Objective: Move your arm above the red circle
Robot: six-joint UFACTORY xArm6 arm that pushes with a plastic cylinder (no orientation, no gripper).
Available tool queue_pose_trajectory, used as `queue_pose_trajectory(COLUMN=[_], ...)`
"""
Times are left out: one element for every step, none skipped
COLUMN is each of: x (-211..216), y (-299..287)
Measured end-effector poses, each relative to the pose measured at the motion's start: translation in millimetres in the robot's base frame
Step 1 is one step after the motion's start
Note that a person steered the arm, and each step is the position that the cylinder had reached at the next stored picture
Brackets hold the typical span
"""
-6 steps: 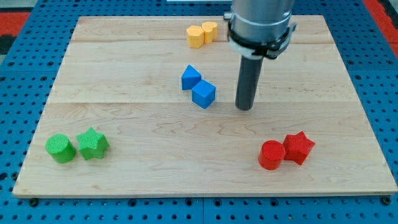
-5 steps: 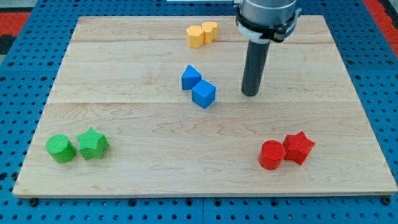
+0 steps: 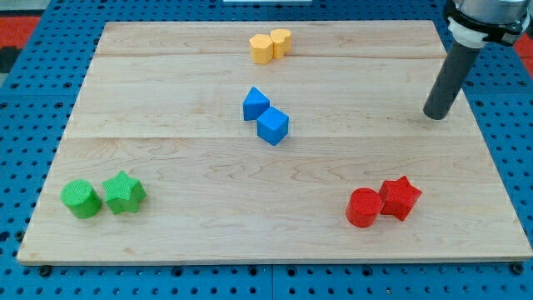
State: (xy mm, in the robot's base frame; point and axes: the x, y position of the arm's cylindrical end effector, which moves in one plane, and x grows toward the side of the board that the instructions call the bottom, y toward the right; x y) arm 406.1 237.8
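The red circle [image 3: 363, 207] lies near the view's bottom right of the wooden board [image 3: 166, 167], touching a red star [image 3: 400, 197] on its right. My tip [image 3: 435, 116] rests on the board near the right edge, well above the red blocks and somewhat to their right, touching no block.
A blue triangle and a blue cube sit together at the board's centre. Two yellow blocks [image 3: 262, 48] [image 3: 281, 40] sit near the top edge. A green circle [image 3: 81, 198] and green star [image 3: 124, 192] lie at the bottom left.
My tip has moved far to the view's right and slightly up, from beside the blue blocks to near the board's right edge. No block has moved.
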Motion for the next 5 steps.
queue_pose_trajectory(x=[-9, -24, -34, -12, 5], y=[-4, -14, -19, -16, -16])
